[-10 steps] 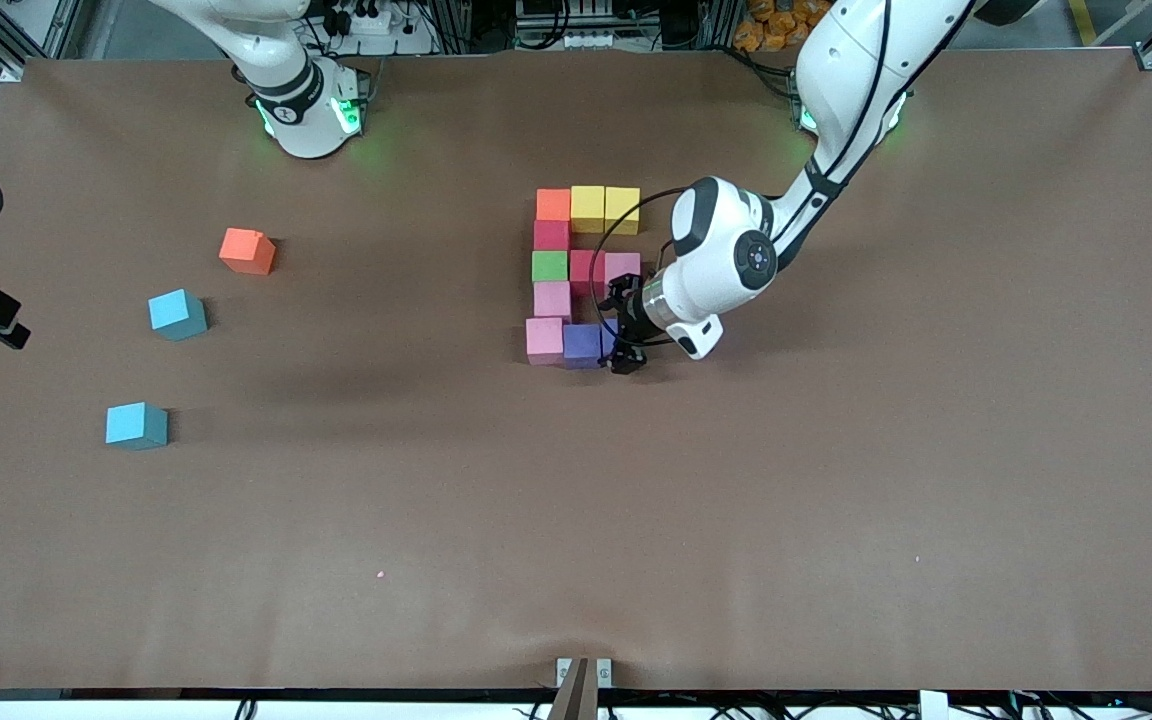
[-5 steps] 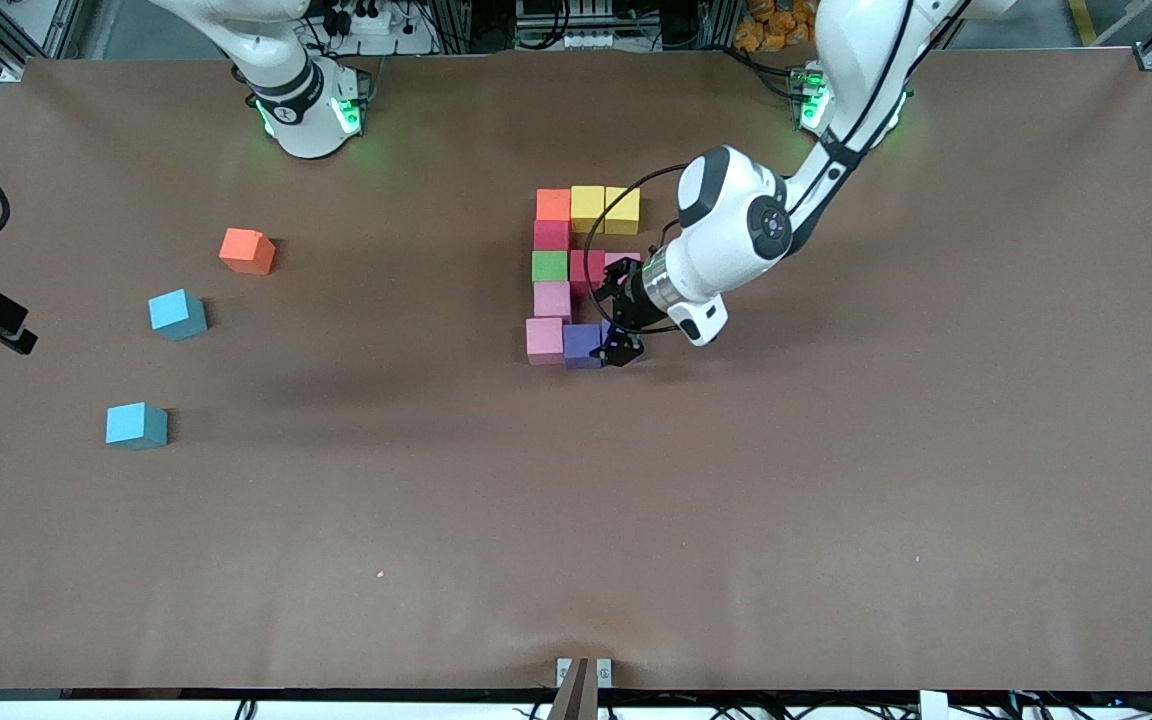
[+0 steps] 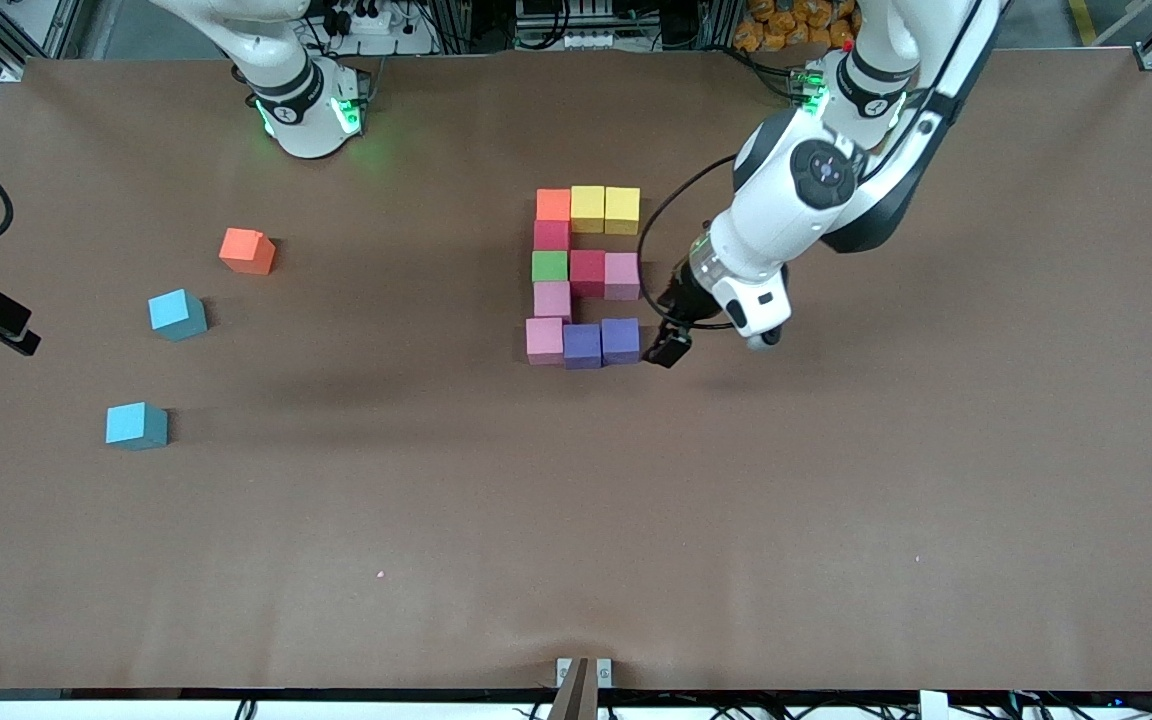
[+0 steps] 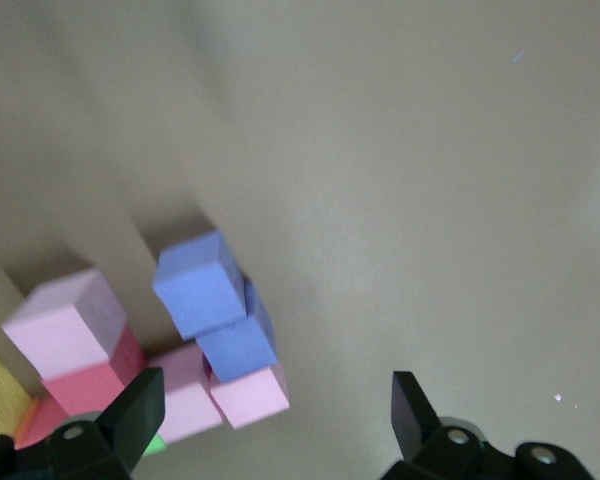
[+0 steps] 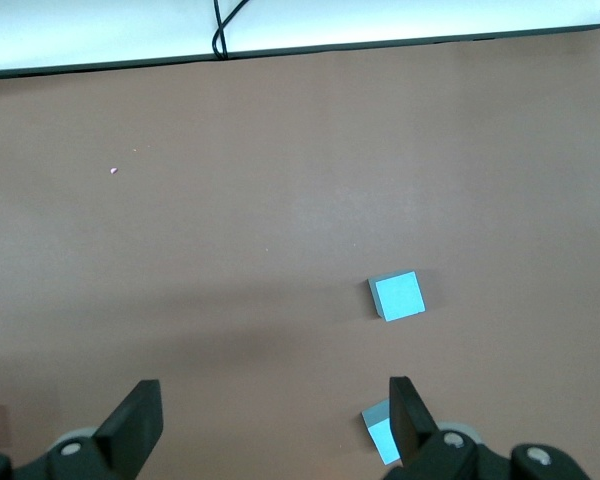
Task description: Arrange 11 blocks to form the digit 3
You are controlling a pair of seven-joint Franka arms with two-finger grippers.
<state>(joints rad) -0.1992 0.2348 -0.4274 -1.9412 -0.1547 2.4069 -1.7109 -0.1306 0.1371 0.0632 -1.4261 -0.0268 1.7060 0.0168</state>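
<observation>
Eleven cubes touch in a blocky 3 in the middle of the table. Its bar farthest from the front camera is an orange cube (image 3: 553, 204) and two yellow cubes (image 3: 605, 209). A red (image 3: 551, 235), a green (image 3: 549, 266) and a pink cube (image 3: 552, 299) form the column, and a red (image 3: 587, 272) and a pink cube (image 3: 622, 275) the middle bar. The nearest bar is a pink cube (image 3: 544, 340) and two purple cubes (image 3: 601, 343) (image 4: 202, 283). My left gripper (image 3: 671, 345) (image 4: 270, 420) is open and empty, just off the end purple cube toward the left arm's end. My right gripper (image 5: 270, 425) is open and empty over bare table.
A loose orange cube (image 3: 247, 251) and two light-blue cubes (image 3: 177, 314) (image 3: 136, 425) lie toward the right arm's end of the table. The right wrist view shows both light-blue cubes (image 5: 398, 296) (image 5: 380, 430) and the table's edge (image 5: 300, 48).
My left gripper has drawn back from the end purple cube toward the left arm's end, uncovering that cube and the pink one above it. The right arm has barely moved.
</observation>
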